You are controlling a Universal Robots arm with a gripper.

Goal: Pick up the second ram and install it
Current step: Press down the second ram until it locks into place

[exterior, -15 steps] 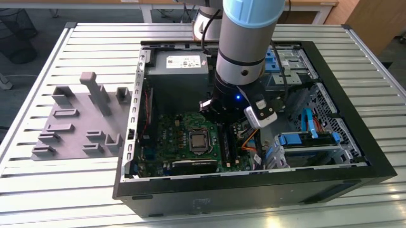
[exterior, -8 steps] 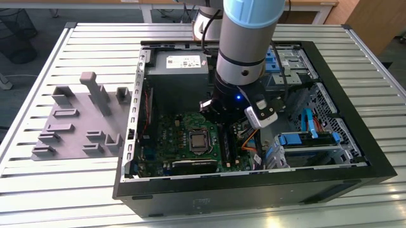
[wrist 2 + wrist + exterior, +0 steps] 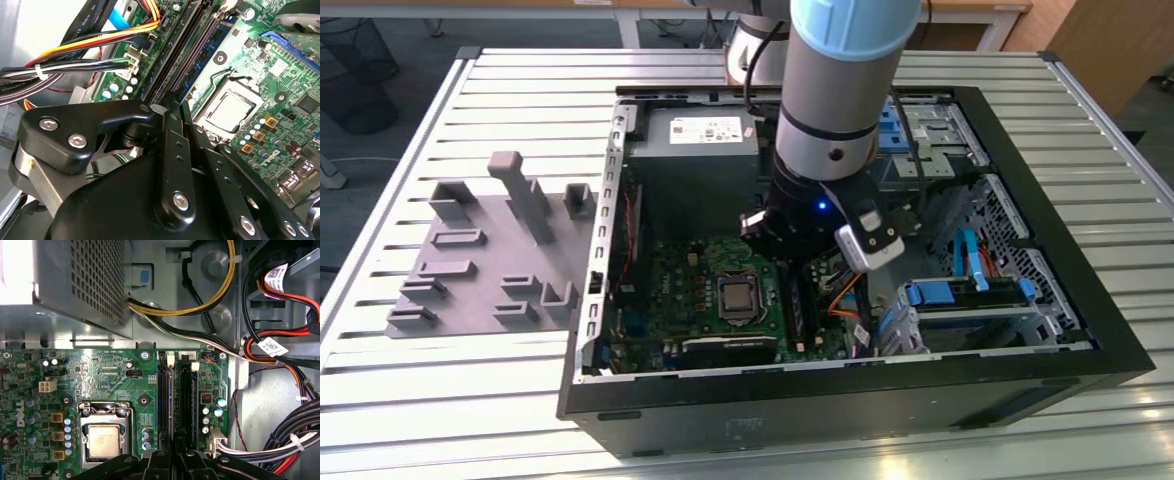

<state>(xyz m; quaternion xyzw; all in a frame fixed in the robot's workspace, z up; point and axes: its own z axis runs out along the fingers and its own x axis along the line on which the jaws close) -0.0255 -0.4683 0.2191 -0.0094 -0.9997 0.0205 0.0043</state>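
The second ram (image 3: 202,60) is a thin blue-green stick standing on edge in a black slot of the green motherboard (image 3: 280,75), beside the silver processor (image 3: 227,107). In the first wrist view its edge (image 3: 171,390) runs along the slots right of the processor (image 3: 104,440). My gripper (image 3: 174,104) is shut, its black fingertips together right over the stick's near end. In the first wrist view the gripper (image 3: 175,454) sits at the slots' end. I see nothing between the fingers. The arm (image 3: 834,120) reaches down into the open case.
The grey tray (image 3: 467,270) with upright posts lies at the exterior view's left, outside the case. A power supply (image 3: 700,130) stands at the far end of the case. Bundled cables (image 3: 280,355) and a drive cage (image 3: 961,295) crowd the side by the slots.
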